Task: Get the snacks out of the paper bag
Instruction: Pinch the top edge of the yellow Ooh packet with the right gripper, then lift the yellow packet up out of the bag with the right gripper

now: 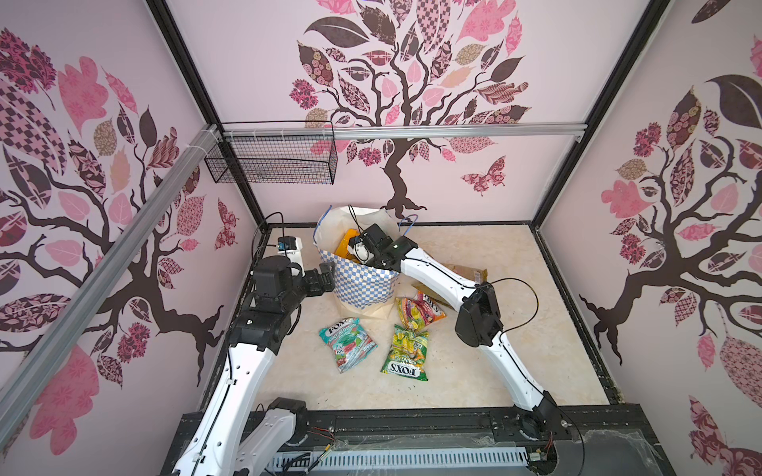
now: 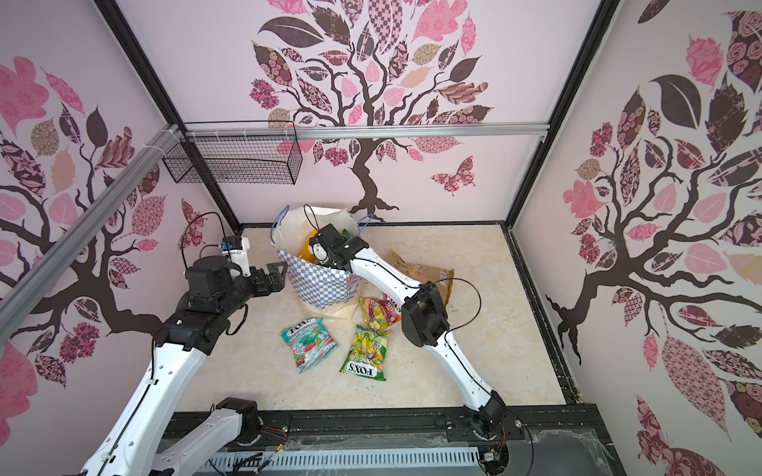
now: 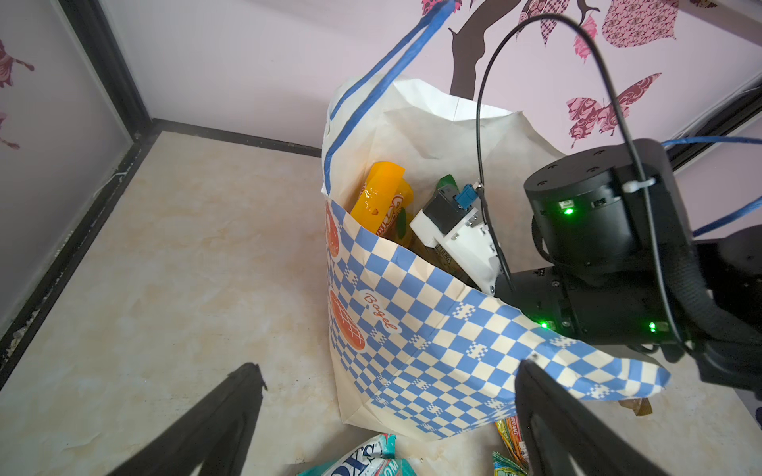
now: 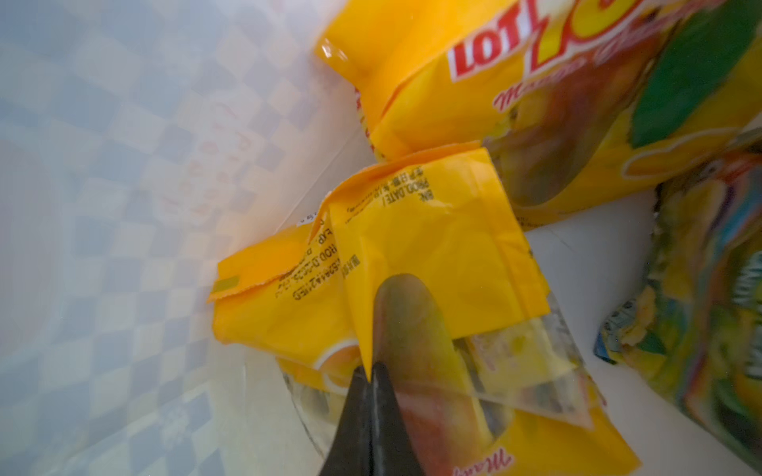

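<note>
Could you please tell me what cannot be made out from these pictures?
- Contents of the paper bag: both top views, right arm and bag wall hide most.
- Gold-brown packet: both top views, partly covered by that arm.
- Green-yellow packet: right wrist view, blurred, cut by the edge.
- Yellow packet in the right gripper: right wrist view, jaws cover its print.

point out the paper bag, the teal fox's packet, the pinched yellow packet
paper bag point(image 1: 363, 288), in a top view, checked front wall
teal FOX'S packet point(image 1: 348, 344), in a top view, middle of face
yellow packet point(image 4: 433, 255), right wrist view, folded flap
</note>
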### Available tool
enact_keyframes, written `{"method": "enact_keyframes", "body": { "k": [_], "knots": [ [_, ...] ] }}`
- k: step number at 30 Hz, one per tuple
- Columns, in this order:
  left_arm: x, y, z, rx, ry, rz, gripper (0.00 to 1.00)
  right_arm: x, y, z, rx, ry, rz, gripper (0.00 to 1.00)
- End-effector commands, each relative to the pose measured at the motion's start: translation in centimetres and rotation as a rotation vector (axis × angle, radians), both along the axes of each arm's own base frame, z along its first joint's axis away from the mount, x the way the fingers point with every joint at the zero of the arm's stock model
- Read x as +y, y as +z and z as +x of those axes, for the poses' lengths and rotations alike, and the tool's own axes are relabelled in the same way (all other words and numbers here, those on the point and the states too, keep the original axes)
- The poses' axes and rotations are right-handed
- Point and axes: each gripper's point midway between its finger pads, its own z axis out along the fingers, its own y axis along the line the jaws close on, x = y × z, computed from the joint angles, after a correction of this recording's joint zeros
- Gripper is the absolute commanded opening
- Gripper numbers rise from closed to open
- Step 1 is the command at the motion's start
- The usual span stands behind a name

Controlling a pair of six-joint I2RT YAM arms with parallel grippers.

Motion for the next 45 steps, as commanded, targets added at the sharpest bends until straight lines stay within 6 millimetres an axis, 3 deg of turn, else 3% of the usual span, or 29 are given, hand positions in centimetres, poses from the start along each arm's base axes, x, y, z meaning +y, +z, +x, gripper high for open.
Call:
{"method": "enact_keyframes", "body": {
  "k": [1, 8, 14, 23, 39, 45],
  "knots": [
    [0.2, -0.8, 0.1, 0.007, 0.004, 0.008, 0.97, 0.9, 10.3, -0.8, -0.130, 0.011, 0.175, 0.00],
    [0.2, -0.7, 0.0, 0.003, 0.003, 0.010, 0.97, 0.3, 12.0, -0.5, -0.169, -0.028, 0.192, 0.00],
    [0.0, -0.8, 0.0, 0.006, -0.007, 0.005, 0.97, -0.5, 16.3, 0.0, -0.261, -0.058, 0.229, 0.00],
    [-1.7, -0.3, -0.3, -0.012, -0.104, -0.024, 0.99, -1.6, 20.4, 0.0, -0.350, -0.094, 0.280, 0.00],
    [-1.4, 0.1, -0.4, -0.025, -0.092, -0.019, 0.99, -2.7, 24.0, 0.1, -0.440, -0.120, 0.319, 0.00],
    [-1.7, 0.5, -0.8, -0.042, -0.109, -0.027, 0.99, -3.5, 27.9, 0.0, -0.512, -0.143, 0.370, 0.00]
  ]
}}
